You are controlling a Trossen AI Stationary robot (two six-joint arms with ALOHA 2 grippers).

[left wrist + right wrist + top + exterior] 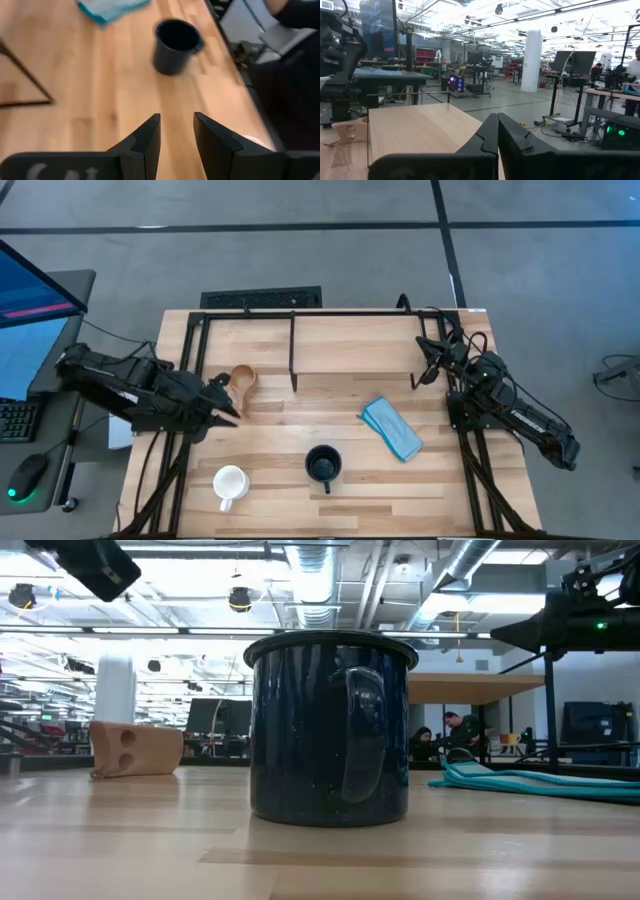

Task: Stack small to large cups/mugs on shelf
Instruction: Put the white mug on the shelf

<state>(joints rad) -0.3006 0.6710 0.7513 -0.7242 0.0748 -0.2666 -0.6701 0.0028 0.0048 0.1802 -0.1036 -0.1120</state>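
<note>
Evidently nothing is stacked yet: the left gripper (176, 131), fingers narrowly parted and empty, moves high above the table near the tan mug (243, 380); next, head for the white mug. The right gripper (497, 131), fingers together, waits by the shelf (352, 344).

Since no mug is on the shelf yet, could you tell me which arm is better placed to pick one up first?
Probably left: the left gripper, partly open, moves high above the table near the tan mug; the right gripper, shut, waits by the shelf.

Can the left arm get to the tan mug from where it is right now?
Probably yes. The left end effector is moving high above the table near the tan mug, partly open. The white mug and the dark mug stand nearer the front edge, out of the way.
</note>
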